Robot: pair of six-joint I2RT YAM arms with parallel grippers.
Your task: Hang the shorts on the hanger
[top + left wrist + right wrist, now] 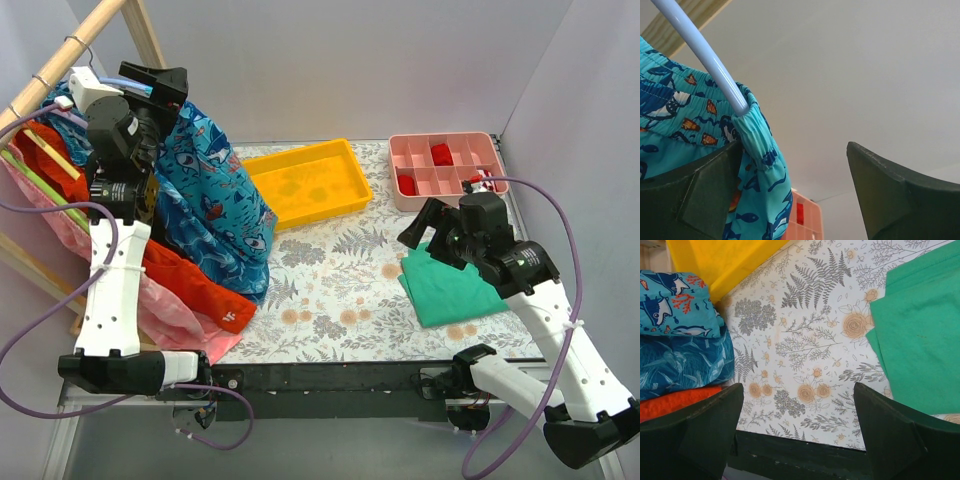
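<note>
The shorts hang at the rack on the left and drape down to the table. In the left wrist view the light-blue hanger runs into the shorts' waistband, which is gathered over its end. My left gripper is raised at the top of the shorts. It is open, and its left finger rests against the fabric. My right gripper is open and empty above the floral table. The shorts also show at the left of the right wrist view.
A wooden rack holds other garments: a darker teal one, an orange one and a pink one. A yellow tray and a pink compartment box stand at the back. A green folded cloth lies under the right arm.
</note>
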